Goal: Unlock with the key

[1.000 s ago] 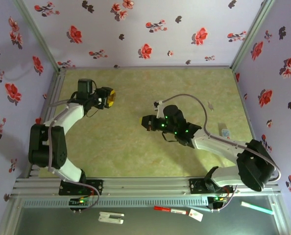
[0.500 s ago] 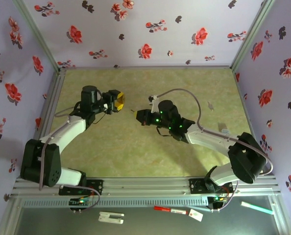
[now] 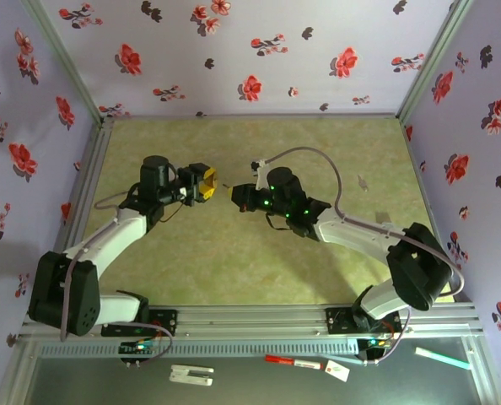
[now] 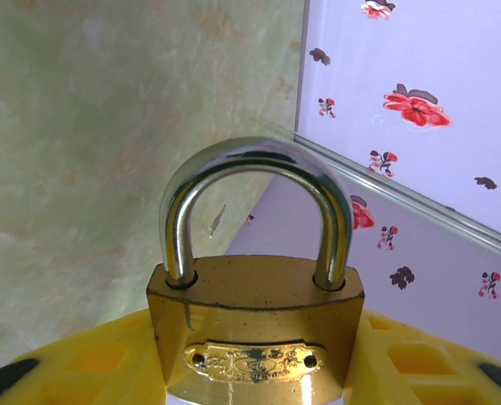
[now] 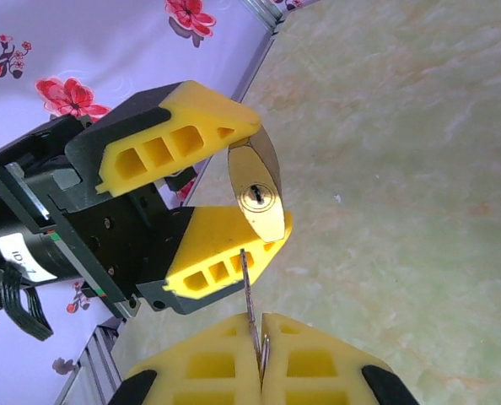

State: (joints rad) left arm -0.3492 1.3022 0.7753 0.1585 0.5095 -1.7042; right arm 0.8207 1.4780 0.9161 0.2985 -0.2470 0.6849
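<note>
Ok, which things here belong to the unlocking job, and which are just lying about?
Job: padlock in the left gripper; key in the right gripper.
Lying about: red marker, white tag, pale green stick, white clip-like piece, all on the near ledge.

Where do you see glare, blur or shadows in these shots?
Left wrist: glare streaks on the shackle of the padlock, and a bright spot low on its brass body; the wall behind is slightly soft. Right wrist: the keyhole face is sharp with a mild sheen, and the key is thin but readable. Top external: even light, soft arm shadows on the table.
</note>
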